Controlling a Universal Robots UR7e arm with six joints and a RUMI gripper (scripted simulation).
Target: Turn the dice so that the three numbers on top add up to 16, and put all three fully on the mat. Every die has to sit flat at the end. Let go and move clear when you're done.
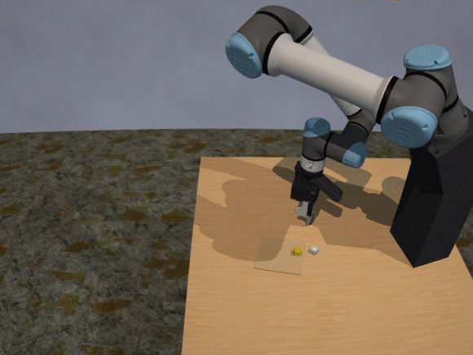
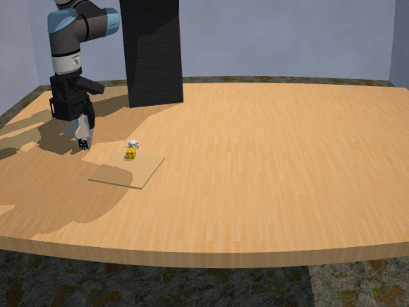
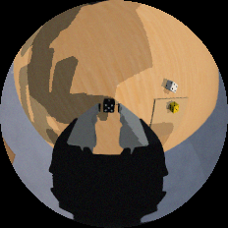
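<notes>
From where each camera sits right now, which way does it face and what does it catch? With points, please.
Top: high up, angled down; most of the arm, gripper (image 1: 307,217) (image 2: 84,145) (image 3: 109,104).
Exterior: across the table (image 1: 245,311) (image 2: 264,191) (image 3: 98,49), facing the pedestal; wrist section, gripper.
Wrist: on the arm's end, looking past both fingers.
All three share the yellow die (image 1: 298,251) (image 2: 130,154) (image 3: 174,107).

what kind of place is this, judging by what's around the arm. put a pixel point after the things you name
Likely a robot test bench or lab corner: an arm on a black pedestal (image 1: 424,221) (image 2: 153,50) stands at a wooden table (image 1: 326,311) (image 2: 264,191) (image 3: 108,54), with plain blue-grey walls (image 1: 102,50) (image 2: 282,32) behind.
</notes>
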